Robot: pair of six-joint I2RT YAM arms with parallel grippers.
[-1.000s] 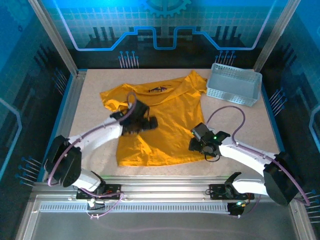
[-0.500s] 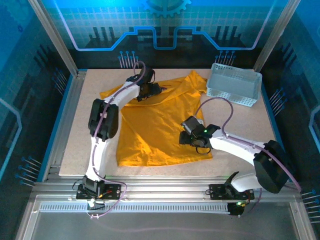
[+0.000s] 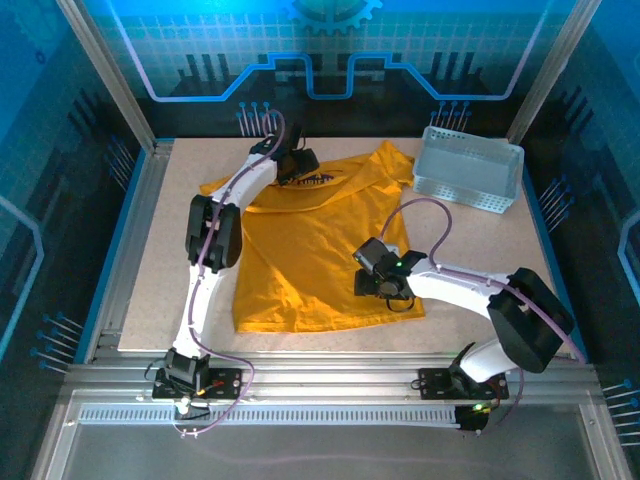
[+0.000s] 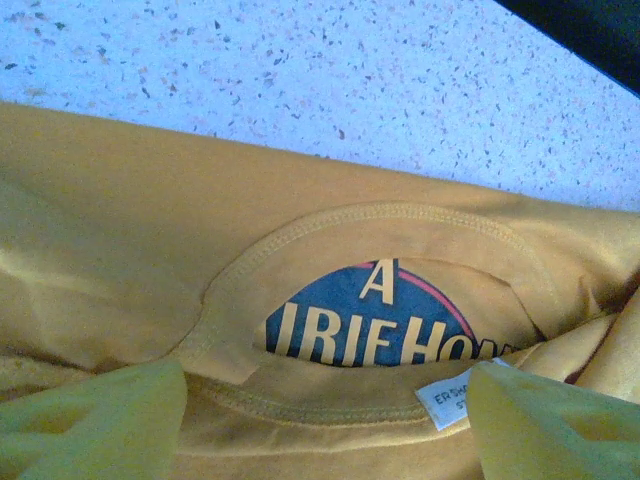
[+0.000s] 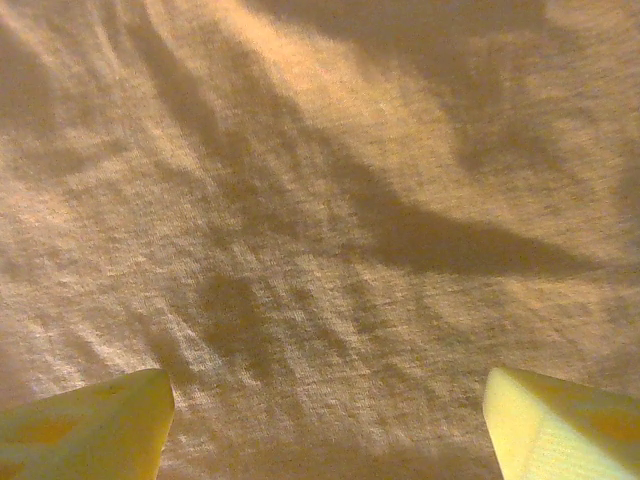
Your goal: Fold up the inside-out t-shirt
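The mustard-yellow inside-out t-shirt (image 3: 300, 240) lies spread flat on the table, collar at the far side. My left gripper (image 3: 298, 165) is stretched out to the collar. In the left wrist view its yellow fingers (image 4: 100, 420) stand apart on either side of the collar's near edge (image 4: 330, 400), beside the small white tag (image 4: 455, 400). A dark blue print (image 4: 380, 325) shows through the neck opening. My right gripper (image 3: 368, 272) hovers low over the shirt's right lower body. It is open, with plain fabric (image 5: 330, 250) under its gap (image 5: 328, 410).
A pale grey perforated basket (image 3: 468, 170) stands at the far right of the table, right up against the shirt's right sleeve. Bare speckled tabletop (image 3: 170, 270) runs along the left and right of the shirt. Metal frame rails border the table.
My left arm swung from the shirt's left middle out to the collar at the far edge, its jaws narrowing a little. The right gripper slid leftward further onto the shirt.
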